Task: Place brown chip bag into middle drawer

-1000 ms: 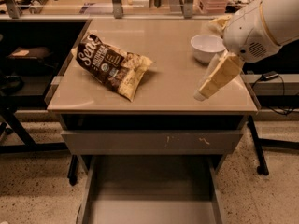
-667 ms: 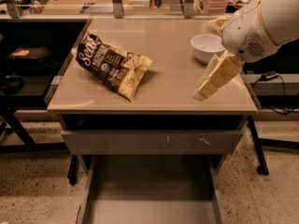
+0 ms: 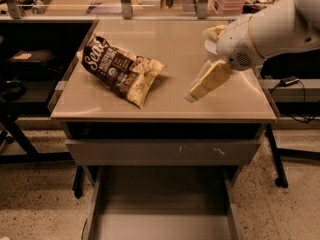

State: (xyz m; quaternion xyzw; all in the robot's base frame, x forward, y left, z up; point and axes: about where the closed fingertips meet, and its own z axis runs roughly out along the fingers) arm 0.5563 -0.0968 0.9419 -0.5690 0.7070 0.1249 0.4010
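The brown chip bag (image 3: 121, 70) lies flat on the left half of the cabinet top (image 3: 165, 39), its tan-yellow end pointing to the front right. My gripper (image 3: 194, 94) hangs over the right half of the top, angled down and to the left, about a hand's width right of the bag and not touching it. It holds nothing that I can see. The middle drawer (image 3: 160, 199) stands pulled out below the front of the cabinet, its bare grey floor showing.
The drawer above has a scuffed grey front (image 3: 165, 151) and is closed. A white bowl (image 3: 208, 47) sits at the back right of the top, mostly hidden by my arm (image 3: 270, 29). Dark desks flank the cabinet on both sides.
My gripper has moved left across the top toward the chip bag, and my arm now covers most of the bowl. The bag and the drawers have not moved.
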